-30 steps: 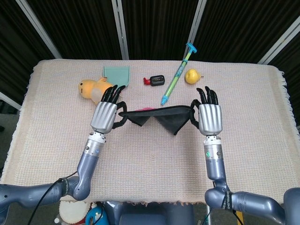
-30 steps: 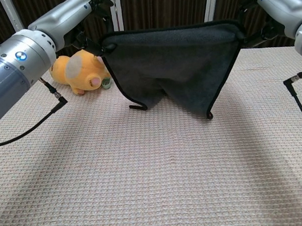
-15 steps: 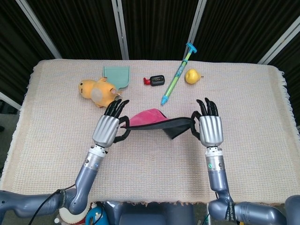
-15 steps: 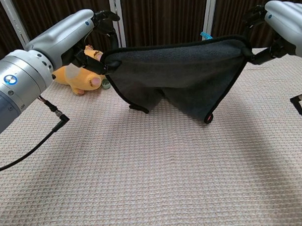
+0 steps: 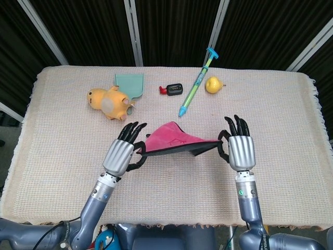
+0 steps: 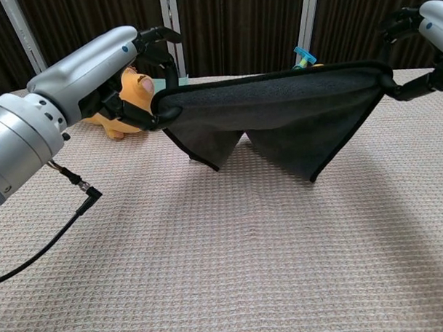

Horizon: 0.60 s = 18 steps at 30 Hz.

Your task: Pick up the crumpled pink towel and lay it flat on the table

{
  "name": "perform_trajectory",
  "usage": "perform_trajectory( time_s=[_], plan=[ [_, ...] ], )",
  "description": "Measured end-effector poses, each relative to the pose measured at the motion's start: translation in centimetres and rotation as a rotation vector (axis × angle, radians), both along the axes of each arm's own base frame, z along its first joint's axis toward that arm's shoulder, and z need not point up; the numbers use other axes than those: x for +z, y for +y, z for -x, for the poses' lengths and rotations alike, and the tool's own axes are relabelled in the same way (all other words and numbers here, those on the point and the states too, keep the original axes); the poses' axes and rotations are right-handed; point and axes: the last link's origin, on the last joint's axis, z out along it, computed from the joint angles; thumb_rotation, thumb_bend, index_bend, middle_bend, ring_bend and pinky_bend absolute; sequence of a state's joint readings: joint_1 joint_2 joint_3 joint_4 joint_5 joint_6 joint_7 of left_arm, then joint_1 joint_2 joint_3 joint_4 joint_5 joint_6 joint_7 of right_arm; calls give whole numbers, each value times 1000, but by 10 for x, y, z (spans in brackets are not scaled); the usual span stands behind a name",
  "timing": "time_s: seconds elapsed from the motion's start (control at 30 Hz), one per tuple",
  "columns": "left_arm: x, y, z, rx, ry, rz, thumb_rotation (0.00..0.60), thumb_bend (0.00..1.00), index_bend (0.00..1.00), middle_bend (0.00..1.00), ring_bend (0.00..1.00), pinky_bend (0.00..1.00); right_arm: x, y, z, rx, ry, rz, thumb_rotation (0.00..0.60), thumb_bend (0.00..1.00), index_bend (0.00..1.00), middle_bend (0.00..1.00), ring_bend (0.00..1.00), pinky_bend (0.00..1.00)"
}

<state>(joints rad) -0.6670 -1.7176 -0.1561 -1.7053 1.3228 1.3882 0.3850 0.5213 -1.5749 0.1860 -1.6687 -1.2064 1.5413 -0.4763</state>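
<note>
The towel (image 5: 174, 139) is pink on top and dark grey underneath (image 6: 278, 120), with a black hem. It hangs stretched between my two hands above the middle of the table, its lower corners drooping. My left hand (image 5: 122, 151) pinches its left corner, also seen in the chest view (image 6: 120, 75). My right hand (image 5: 240, 147) pinches its right corner, with that hand at the chest view's right edge (image 6: 425, 42). The other fingers of both hands are spread.
Along the far side of the woven table cover (image 5: 62, 146) lie an orange plush toy (image 5: 108, 101), a teal dustpan (image 5: 129, 83), a small red-and-black device (image 5: 171, 89), a blue-green syringe toy (image 5: 197, 82) and a yellow pear-like toy (image 5: 212, 84). A black cable (image 6: 56, 215) trails at left.
Both hands have drawn back toward the table's near edge and lower, carrying the towel. The towel has tilted, so its pink side now faces up in the head view.
</note>
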Motion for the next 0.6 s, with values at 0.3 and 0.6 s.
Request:
perform_trajectory(
  time_s=[0.3,0.6],
  plan=[
    [-5,-25,16,-6,21,46,600,478,635,67,0,70,-5,17,15,-7,15,-21,600,553,585,184,75,103],
    [-13,-42,29,5,16,85,600,478,635,68,0,71,-11,32,22,-8,26,-38,600,553,585,185,75,103]
  ],
)
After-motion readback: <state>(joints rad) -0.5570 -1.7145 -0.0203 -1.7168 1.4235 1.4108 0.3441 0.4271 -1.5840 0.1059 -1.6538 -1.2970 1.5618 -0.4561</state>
